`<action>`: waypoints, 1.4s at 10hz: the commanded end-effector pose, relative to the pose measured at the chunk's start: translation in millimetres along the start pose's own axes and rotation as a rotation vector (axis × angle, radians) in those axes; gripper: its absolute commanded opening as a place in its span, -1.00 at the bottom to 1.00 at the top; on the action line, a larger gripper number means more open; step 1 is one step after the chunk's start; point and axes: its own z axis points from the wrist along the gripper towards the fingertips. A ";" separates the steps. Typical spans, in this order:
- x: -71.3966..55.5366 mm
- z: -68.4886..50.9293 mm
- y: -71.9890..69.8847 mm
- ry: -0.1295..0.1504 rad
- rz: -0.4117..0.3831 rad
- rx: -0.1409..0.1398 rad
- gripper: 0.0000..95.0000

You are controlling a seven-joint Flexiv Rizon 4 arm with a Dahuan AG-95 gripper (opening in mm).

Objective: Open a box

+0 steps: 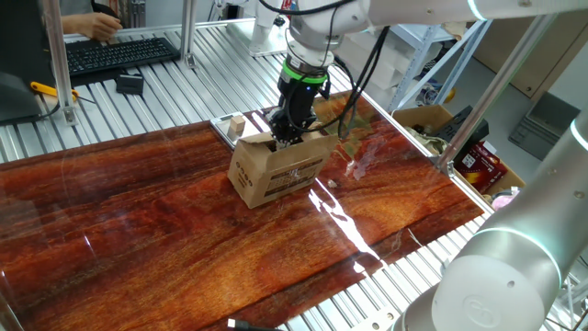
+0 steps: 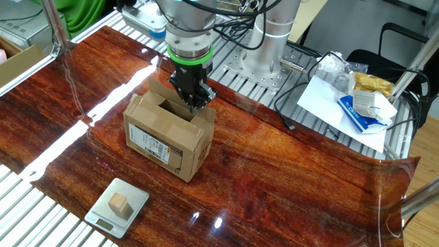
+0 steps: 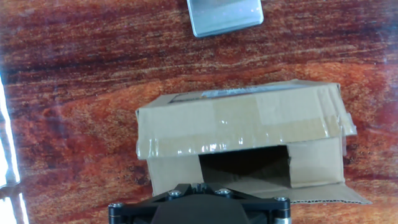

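Here the claw (image 2: 193, 98) hangs straight down over the box (image 2: 168, 134), its tips at or just inside the rear rim of the open top, on the side nearest the arm's base. The box sits roughly mid-surface (image 2: 288, 178), a little toward the edge where the arm is mounted, with its long axis running about parallel to that edge. So the box lies directly beneath the claw, and the far long flap (image 3: 239, 121), as the hand view has it, folds partly over the opening just ahead of the fingers. My guess is the coming move turns on that: the flap on the claw's side looks pushed back, the one opposite leans inward over a dark gap, and that one would have to be swung outward, away from the arm.

Whether the claw is spread, closed or pinching a flap edge I cannot tell; the fingertips are lost against the cardboard in both fixed views, and the hand view shows only the black housing at the bottom of the frame. The inside of the box is dark. A small scale (image 2: 116, 208) carrying a wooden block (image 2: 121, 203) sits near the far edge, well apart from the box
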 end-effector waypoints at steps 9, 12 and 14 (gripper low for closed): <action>9.4 5.1 -0.5 -0.001 0.010 -0.002 -1.00; 7.7 5.5 0.1 -0.005 0.007 -0.001 -1.00; 0.2 5.4 1.7 -0.011 -0.006 0.007 -1.00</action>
